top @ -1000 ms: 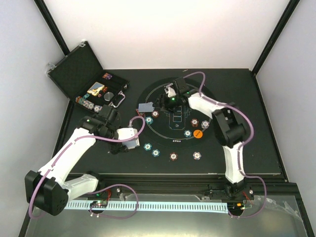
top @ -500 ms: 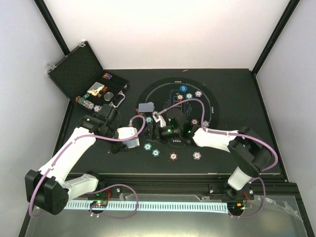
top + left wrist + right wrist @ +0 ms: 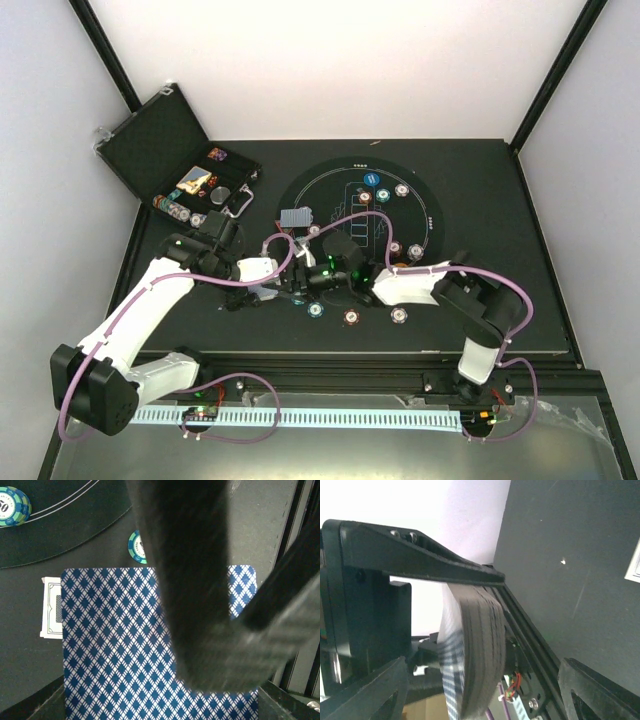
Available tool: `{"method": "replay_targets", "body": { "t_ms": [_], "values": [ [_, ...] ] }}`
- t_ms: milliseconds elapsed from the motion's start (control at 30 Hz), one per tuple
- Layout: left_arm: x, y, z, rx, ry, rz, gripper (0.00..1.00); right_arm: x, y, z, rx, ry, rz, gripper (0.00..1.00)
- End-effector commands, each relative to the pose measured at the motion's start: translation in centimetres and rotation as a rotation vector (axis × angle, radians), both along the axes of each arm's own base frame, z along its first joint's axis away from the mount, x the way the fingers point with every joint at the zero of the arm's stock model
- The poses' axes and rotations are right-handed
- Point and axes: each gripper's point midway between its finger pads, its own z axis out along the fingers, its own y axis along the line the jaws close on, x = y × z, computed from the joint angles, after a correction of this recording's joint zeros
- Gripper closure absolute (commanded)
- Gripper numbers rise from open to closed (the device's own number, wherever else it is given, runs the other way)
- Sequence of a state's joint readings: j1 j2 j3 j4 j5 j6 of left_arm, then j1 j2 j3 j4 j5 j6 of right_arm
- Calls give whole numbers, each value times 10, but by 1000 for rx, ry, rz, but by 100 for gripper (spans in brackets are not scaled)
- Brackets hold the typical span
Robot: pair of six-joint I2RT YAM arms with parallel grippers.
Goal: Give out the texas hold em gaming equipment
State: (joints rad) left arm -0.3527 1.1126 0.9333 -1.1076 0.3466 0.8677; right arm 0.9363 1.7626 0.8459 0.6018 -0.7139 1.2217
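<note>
**A:** What has moved in the last half second?

**B:** The right arm has swung further left, off the middle of the round black printed mat (image 3: 320, 190). The right gripper (image 3: 292, 282) now sits right against the left gripper (image 3: 268, 285). The left arm has barely shifted.

**A:** And the grips?

**B:** The left gripper is clamped on the deck of blue diamond-backed playing cards (image 3: 110, 645). It holds the deck by its long edges, just off the mat's near-left rim. The right gripper's jaws stand apart, and its dark, blurred fingers (image 3: 190, 580) cross the top card. As far as the wrist views show, it has pinched nothing.

**A:** Where is the rest of the equipment?

**B:** A small pile of grey-blue-backed cards (image 3: 295, 216) lies on the mat's far-left part, and small round poker chips (image 3: 351, 317) dot the mat. A single white-bordered card (image 3: 51, 607) lies on the table below, poking out past the deck's edge. A teal chip (image 3: 136, 546) sits just beyond the deck.

**A:** How would a card handle?

**B:** Probably light, thin, slick and bendy. The top one should slide off easily, but a deep bite would likely take several at once. The free short edge looks like the place to nip, shallowly. Drawing the card along the deck seems safer than lifting it.
</note>
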Motion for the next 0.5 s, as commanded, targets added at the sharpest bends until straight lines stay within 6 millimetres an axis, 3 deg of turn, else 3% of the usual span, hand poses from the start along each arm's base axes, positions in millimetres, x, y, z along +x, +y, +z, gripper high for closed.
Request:
{"method": "replay_targets", "body": {
  "t_ms": [0,267,467],
  "values": [
    [2,-8,21,-62,-40,-13,98,1,19,21,70,-26,27,17],
    [1,-9,25,-76,-47,-15,98,7,39,6,56,11,45,31],
    [-1,-9,27,-80,-53,-18,99,11,33,-6,43,35,25,39]
  ]
}}
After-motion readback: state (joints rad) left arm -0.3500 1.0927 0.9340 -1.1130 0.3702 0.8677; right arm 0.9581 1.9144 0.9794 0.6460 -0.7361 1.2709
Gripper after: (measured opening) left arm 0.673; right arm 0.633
